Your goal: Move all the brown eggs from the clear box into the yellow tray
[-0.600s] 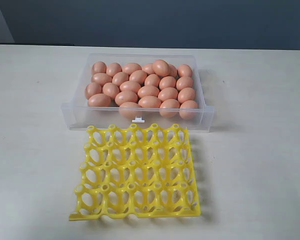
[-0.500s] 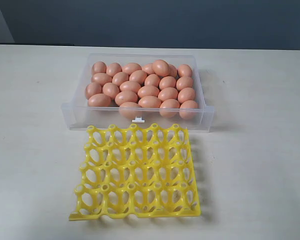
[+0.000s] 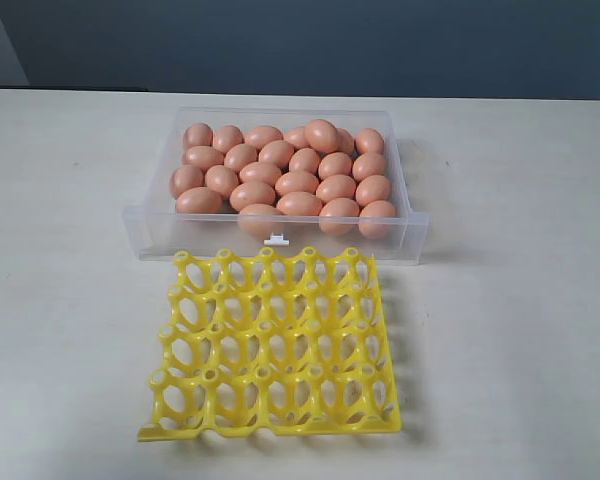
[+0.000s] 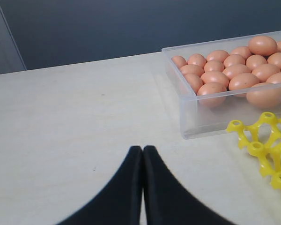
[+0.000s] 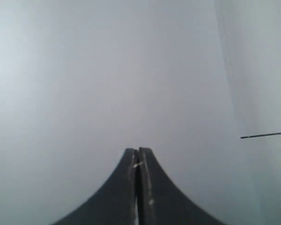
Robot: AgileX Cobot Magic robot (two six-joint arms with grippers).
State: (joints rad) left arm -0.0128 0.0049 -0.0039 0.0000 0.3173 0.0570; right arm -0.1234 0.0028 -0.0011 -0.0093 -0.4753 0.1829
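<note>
Brown eggs (image 3: 285, 180) all in clear box (image 3: 280, 248); yellow tray (image 3: 270, 432) unfilled. First pick pending: left gripper (image 4: 143, 150) and right gripper (image 5: 137, 152) closed, empty; one must open above an egg.

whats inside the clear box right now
The clear box holds only brown eggs, packed close, one riding on top toward the back. Its floor under them is mostly hidden.

Seemingly a lab test bench: bare pale table (image 3: 60, 300) against a plain dark wall (image 3: 300, 45).
</note>
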